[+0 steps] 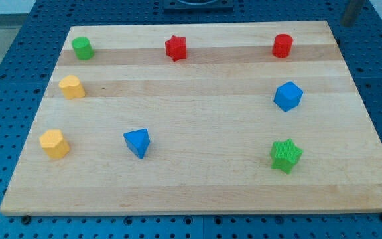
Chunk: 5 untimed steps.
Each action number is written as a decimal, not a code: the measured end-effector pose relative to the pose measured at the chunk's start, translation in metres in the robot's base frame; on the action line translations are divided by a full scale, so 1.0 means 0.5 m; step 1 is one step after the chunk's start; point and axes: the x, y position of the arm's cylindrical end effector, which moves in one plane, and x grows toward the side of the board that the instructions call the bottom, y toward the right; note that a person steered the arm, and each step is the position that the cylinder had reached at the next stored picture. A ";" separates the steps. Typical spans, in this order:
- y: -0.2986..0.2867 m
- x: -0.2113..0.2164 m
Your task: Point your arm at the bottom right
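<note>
1. Wooden counter (197, 186) looks rigid, smooth and flat, so sliding across it should meet little resistance; its bottom-right corner, the target, lies bare.
2. Nothing needs taking hold of; this is a pointing move.
3. Nearest that corner stands the green star block (286, 155), likely light and easily nudged.
4. My tip is visible beyond the top-right corner, pointing down; whether the hand is still cannot be told.

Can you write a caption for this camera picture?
Eight coloured blocks ring a wooden board; my tip hangs beyond its top-right corner, far from the bottom right.
</note>
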 end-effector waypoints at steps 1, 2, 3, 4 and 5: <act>-0.003 0.000; -0.017 0.007; -0.019 0.007; -0.025 0.007; -0.025 0.007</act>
